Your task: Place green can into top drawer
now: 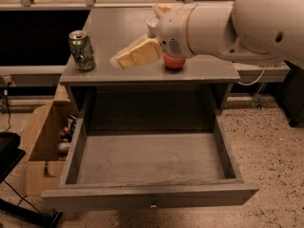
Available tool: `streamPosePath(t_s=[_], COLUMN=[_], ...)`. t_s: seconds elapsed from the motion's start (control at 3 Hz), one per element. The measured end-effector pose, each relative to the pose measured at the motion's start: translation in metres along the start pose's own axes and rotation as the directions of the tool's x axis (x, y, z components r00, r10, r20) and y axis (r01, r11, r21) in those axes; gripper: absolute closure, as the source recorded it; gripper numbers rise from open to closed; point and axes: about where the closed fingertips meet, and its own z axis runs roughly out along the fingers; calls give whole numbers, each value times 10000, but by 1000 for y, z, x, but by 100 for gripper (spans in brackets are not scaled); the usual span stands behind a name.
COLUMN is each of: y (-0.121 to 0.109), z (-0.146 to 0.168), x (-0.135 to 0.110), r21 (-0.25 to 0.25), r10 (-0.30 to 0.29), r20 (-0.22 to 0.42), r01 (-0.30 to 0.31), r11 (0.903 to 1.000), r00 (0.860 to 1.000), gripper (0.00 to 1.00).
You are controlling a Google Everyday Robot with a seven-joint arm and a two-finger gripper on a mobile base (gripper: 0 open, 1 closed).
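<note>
The green can [82, 50] stands upright near the left front corner of the counter [118, 30], and nothing holds it. The gripper [122, 59] hangs over the counter just to the right of the can, apart from it, with its tip pointing at the can. It is open. It looks to be reaching for the can from the side, and a can that stands up is easy to take that way. Partly hidden by the big white arm [223, 25] are a red apple [173, 63] and a white bowl [152, 25]. Below, the top drawer [142, 194] is pulled far out, so the can could go in from above. A cardboard box [35, 148] sits on the floor to the left. The can's label is green with white spots; no word on it can be read.
</note>
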Motion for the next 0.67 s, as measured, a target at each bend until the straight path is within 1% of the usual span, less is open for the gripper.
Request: streamPosePath(t_s=[0.33, 0.67], y=[-26, -50], z=[72, 148], x=[-9, -18], r21=[-247, -372], r10=[195, 222], r20=[1275, 2052], r01=[-165, -149], r11=[9996, 9992], r00=[9917, 9785], gripper=[0, 0])
